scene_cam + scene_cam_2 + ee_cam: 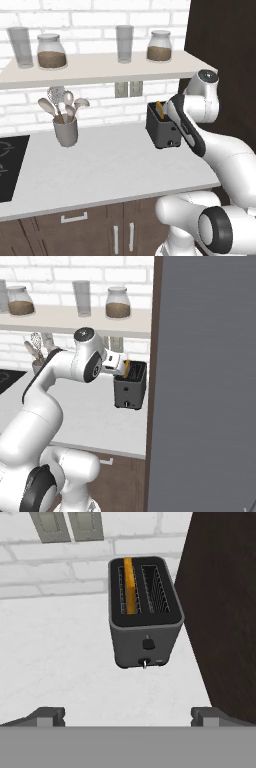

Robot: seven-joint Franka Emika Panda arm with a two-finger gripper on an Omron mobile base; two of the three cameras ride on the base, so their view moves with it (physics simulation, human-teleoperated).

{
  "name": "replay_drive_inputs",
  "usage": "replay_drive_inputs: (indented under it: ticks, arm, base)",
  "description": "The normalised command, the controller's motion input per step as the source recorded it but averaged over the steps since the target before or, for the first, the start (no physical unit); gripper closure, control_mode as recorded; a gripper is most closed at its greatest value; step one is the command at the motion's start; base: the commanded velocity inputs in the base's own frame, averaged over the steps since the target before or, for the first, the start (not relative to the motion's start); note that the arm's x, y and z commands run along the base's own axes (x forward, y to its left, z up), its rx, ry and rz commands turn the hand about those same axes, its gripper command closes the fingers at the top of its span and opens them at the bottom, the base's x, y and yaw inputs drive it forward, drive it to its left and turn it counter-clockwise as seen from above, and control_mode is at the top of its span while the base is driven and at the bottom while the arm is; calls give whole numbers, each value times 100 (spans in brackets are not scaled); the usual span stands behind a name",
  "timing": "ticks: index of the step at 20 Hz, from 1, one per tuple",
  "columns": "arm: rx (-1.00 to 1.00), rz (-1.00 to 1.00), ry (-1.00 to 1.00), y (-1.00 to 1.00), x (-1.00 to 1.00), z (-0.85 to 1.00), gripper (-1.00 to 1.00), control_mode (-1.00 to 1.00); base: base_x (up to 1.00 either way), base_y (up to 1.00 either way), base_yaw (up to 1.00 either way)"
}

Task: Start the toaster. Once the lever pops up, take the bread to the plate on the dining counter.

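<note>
1. In the hand view we're looking down on the toaster (145, 619), which stands on the white worktop (60, 662) against the brick wall, close beside the dark panel (225, 612) on its right.
2. Our gripper (128, 716) is released, fingertips spread wide at the bottom of the hand view and holding nothing. The toaster lies at twelve o'clock from it, a touch toward one, well apart.
3. The toaster's long axis runs twelve to six in that view, slots pointing back at the wall and the control face turned toward us at six.
4. The bread (130, 586) sits upright in the left slot, only its golden top edge showing. It's the slot at eleven o'clock from the small lever (145, 662) in the upper half of the front.
5. We judge the coming move is a reach forward and down to that lever, so the line straight ahead is what matters.
6. Hard to make out: the lever is tiny, and we can't tell whether it's up or pressed. From the left base view our own forearm covers the toaster's right side; most of the slice is hidden inside.
</note>
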Motion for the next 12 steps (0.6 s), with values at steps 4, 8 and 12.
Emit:
replay_drive_inputs:
  ticks: [4,8,12]
  arm:
    - [0,0,-5,-7,0,0,-100,-100]
    - [0,0,-6,0,0,-1,-100,-100]
    - [0,0,-8,0,5,-15,-100,-100]
  base:
    - [0,0,0]
    - [0,0,0]
    - [0,0,0]
